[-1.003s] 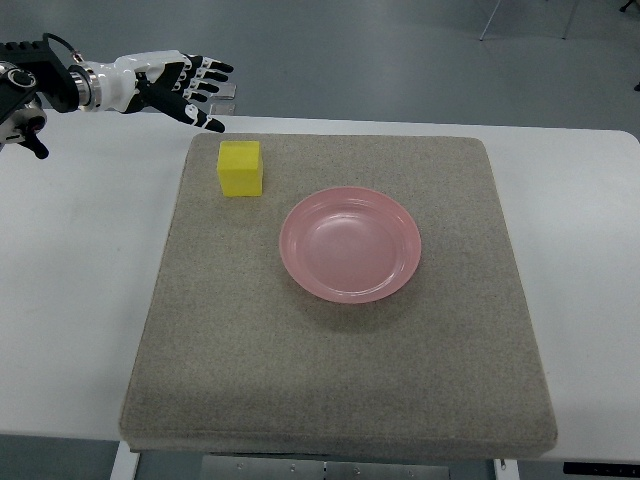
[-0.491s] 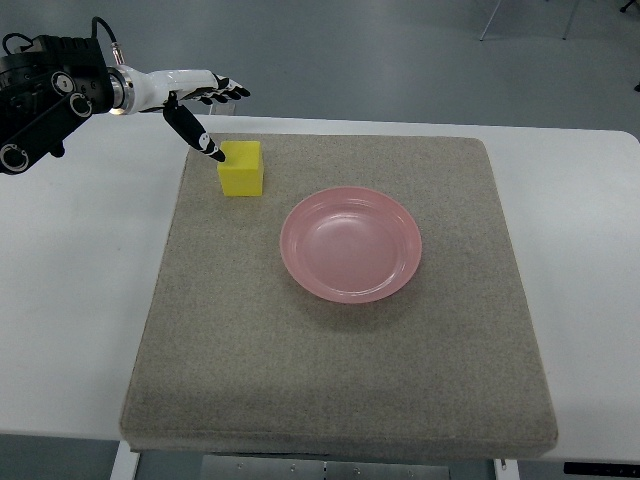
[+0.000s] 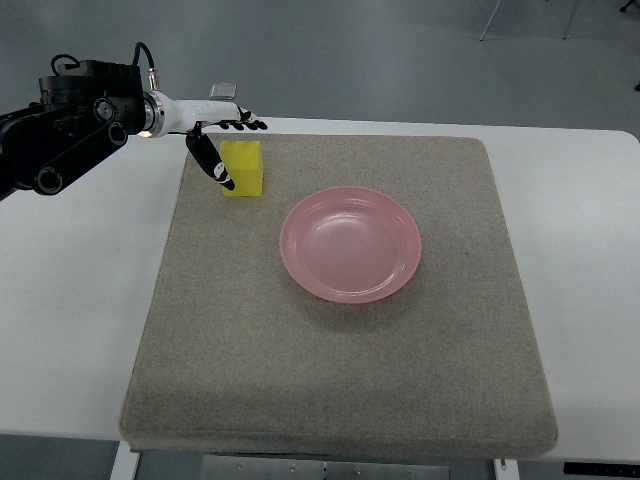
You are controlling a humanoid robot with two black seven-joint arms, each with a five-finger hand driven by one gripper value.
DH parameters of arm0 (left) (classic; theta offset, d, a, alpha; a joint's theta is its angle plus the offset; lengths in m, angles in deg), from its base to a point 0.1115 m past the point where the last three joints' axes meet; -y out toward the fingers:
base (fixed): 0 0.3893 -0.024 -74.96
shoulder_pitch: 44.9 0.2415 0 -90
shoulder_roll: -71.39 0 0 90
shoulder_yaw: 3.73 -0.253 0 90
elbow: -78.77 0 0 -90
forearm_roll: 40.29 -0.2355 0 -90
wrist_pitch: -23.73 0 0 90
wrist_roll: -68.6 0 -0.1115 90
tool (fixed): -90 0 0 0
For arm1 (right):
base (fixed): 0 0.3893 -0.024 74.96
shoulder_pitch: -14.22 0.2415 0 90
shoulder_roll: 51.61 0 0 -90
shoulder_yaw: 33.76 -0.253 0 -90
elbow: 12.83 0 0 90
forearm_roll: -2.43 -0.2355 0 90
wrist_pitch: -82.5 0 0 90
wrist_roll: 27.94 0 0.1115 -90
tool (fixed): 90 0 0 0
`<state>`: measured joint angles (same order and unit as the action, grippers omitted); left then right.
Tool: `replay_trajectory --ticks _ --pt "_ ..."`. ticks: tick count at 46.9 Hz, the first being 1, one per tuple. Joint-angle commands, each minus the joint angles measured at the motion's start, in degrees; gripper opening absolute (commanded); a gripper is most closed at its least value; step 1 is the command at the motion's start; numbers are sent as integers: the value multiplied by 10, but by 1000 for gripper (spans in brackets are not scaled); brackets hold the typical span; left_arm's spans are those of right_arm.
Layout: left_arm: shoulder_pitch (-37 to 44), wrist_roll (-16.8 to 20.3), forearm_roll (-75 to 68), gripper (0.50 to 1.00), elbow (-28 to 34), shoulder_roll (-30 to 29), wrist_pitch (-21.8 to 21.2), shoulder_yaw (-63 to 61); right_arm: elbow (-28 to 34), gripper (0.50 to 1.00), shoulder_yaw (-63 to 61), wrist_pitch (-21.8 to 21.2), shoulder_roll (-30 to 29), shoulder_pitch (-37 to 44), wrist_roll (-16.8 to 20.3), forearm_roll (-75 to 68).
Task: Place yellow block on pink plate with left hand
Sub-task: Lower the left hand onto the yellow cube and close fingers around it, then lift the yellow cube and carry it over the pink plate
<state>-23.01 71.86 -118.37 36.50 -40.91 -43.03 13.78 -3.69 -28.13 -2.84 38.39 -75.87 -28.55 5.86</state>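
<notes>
At the far left corner of the grey felt mat (image 3: 330, 390), my left hand (image 3: 218, 140) brackets the small yellow foam block (image 3: 244, 168), seen from above on the white table (image 3: 80, 300). My thumb (image 3: 212, 162) reaches down along the block's left face, its dark tip touching or just beside the near left edge, while my four fingers (image 3: 238, 123) extend flat and slightly spread over the far side. The hand is not yet clamped: the fingers are stretched, not curled around anything, and the block sits square on the mat, not lifted. My arm enters from the left edge of the picture; my right arm does not appear.

The round pink plastic plate (image 3: 350, 244) lies to the right and nearer, in the middle of the mat, well apart from the block and bare inside.

By my reckoning the task is at its opening stage. The reach looks complete, but the pinch, the lift, the carry to the right and the release onto the plate all remain.
</notes>
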Motion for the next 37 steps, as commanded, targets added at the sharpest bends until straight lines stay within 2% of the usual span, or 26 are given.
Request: replay_trajectory --ticks 1,7,13,18,21,23,31,34,37 --pt "2 0 -6 990 4 11 -21 -14 0 924 0 0 0 0 0 0" --pt "1 0 -8 986 10 19 -47 -48 0 924 0 0 0 0 0 0" --pt "1 0 -8 973 28 30 -55 -58 0 924 0 0 0 0 0 0" --pt "1 -1 -9 932 35 31 -55 -58 0 924 0 0 0 0 0 0" --pt "1 -1 -9 870 36 31 -55 -59 0 924 0 0 0 0 0 0" --pt "1 -2 -12 855 36 31 -55 -59 0 924 0 0 0 0 0 0" --pt "1 -2 -48 716 37 32 -57 -58 0 924 0 0 0 0 0 0" --pt "1 -2 -48 694 37 33 -57 -58 0 924 0 0 0 0 0 0" --pt "1 -2 -49 645 37 34 -58 -58 0 924 0 1 0 0 0 0"
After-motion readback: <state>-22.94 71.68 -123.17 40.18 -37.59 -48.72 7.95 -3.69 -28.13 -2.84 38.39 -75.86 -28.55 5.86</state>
